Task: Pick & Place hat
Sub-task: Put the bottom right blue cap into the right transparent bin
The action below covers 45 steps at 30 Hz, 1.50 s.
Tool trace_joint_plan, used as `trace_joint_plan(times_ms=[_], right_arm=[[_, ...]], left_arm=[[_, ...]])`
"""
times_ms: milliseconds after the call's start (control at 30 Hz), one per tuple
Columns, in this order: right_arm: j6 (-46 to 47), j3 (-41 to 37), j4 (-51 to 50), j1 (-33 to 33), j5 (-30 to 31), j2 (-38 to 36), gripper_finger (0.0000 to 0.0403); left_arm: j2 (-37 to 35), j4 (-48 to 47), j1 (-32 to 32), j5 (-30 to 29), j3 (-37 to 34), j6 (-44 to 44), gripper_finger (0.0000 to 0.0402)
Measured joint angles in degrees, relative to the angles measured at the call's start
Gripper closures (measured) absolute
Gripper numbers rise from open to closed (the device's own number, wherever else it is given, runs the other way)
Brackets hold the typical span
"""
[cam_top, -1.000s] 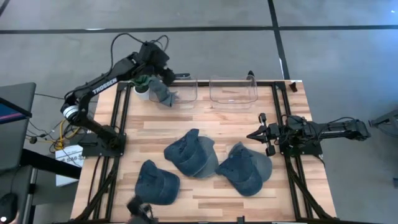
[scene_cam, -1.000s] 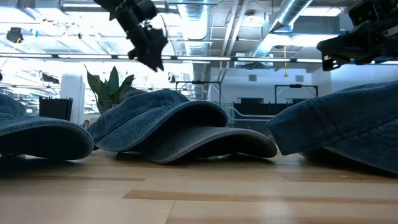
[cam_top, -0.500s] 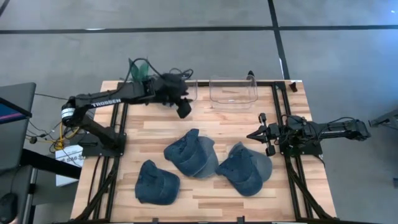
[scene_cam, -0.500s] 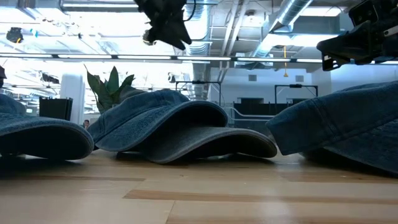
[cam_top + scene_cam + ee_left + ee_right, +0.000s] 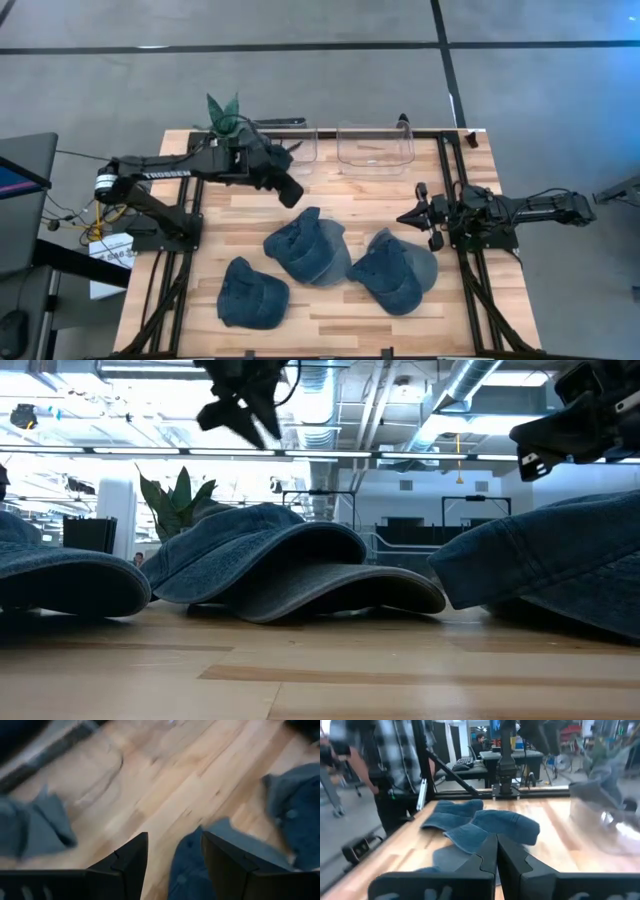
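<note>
Three denim caps lie crown-up on the wooden table: a middle one (image 5: 305,247), a right one (image 5: 396,270) and a near-left one (image 5: 251,293). A fourth denim cap (image 5: 35,827) lies by the left clear bin (image 5: 300,148) at the far edge. My left gripper (image 5: 291,190) hangs open above the bare boards between that bin and the middle cap (image 5: 200,865), touching nothing. It shows high up in the low view (image 5: 240,400). My right gripper (image 5: 420,215) waits shut at the table's right edge, above the right cap.
A second clear bin (image 5: 375,148) stands at the far edge, right of the first. A green plant (image 5: 225,108) sits at the far-left corner. Black frame rails run along both table sides. A person in a plaid shirt (image 5: 395,755) stands beyond the table.
My left gripper was already open and empty over a denim cap by the left bin a second ago; the cap still lies by the bin. The gripper then swung away from the bin, toward the table's near edge and the middle cap. My right arm kept still.
</note>
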Motion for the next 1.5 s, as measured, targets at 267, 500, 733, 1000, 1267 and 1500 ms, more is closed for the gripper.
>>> trace_joint_plan(times_ms=[267,500,733,1000,1267,1500], right_arm=[[7.1,0.0,0.3,0.0,0.0,0.1,0.0403],[5.6,4.1,5.0,0.9,6.5,3.9,0.0403],[8.7,22.4,-8.7,4.2,15.5,22.3,0.0403],[28.2,49.7,-50.3,4.2,15.7,43.6,0.0403],[40.6,57.6,-68.3,4.0,1.3,49.3,0.0364],[46.0,54.2,-71.7,4.9,-5.0,49.2,0.027]], left_arm=[[-4.9,10.0,-3.5,1.4,-16.0,-5.1,0.0227],[-14.2,14.6,-5.6,-0.2,-25.2,-5.1,0.0227],[-26.8,14.5,-5.6,-1.9,-31.5,-5.1,0.0227],[-33.8,14.8,-5.6,-3.5,-32.6,-2.6,0.0227],[-34.1,16.6,-5.6,-4.5,-32.6,0.3,0.0227],[-34.1,16.6,-5.6,-4.5,-32.6,0.7,0.0227]])
